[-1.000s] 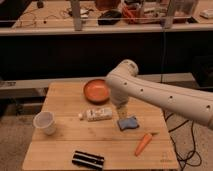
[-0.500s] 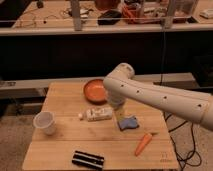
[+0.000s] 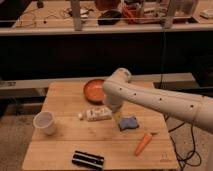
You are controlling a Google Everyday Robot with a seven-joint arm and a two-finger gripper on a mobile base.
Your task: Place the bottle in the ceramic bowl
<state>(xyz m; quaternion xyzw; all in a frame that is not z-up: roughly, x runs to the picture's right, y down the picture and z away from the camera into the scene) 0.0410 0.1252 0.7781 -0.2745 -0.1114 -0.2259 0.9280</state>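
The bottle [image 3: 96, 114] lies on its side in the middle of the wooden table [image 3: 60, 150], its white cap pointing left. The ceramic bowl [image 3: 93, 90], orange-brown and shallow, sits just behind it near the table's far edge and looks empty. My white arm reaches in from the right and bends down over the table. My gripper [image 3: 114, 111] hangs at the arm's end, right at the bottle's right end and in front of the bowl's right side. The arm's body hides most of the gripper.
A translucent white cup [image 3: 44, 122] stands at the left. A blue crumpled object [image 3: 128, 123] lies right of the bottle. An orange carrot [image 3: 143, 144] lies at the front right. A black flat object [image 3: 88, 159] lies at the front edge. A cluttered shelf runs behind.
My arm has moved a little left and down, bringing the gripper closer to the bottle's right end. The bottle and the other objects have not moved.
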